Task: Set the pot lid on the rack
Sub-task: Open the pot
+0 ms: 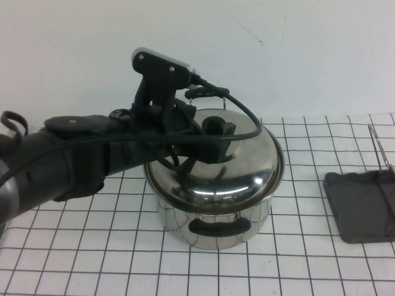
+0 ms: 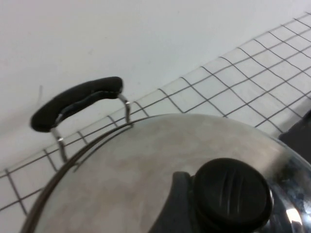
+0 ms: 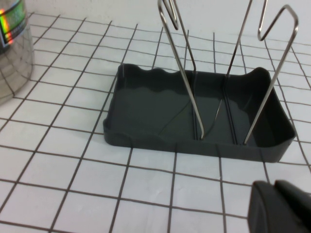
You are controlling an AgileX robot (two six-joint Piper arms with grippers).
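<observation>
Shiny steel, the domed pot lid is sitting on the pot, its black knob touching the left claw; grip unclear. Right claw is hovering near the dark grey wire-barred rack, grip unclear.

The shiny domed pot lid sits closed on the pot mid-worktop; the dark grey rack lies flat at the right edge.

A plain white wall rises behind the bench, faintly scuffed with a thin dark scratch. The bench is white, ruled with a black grid of squares. Soft, even light casts only mild shadows.
</observation>
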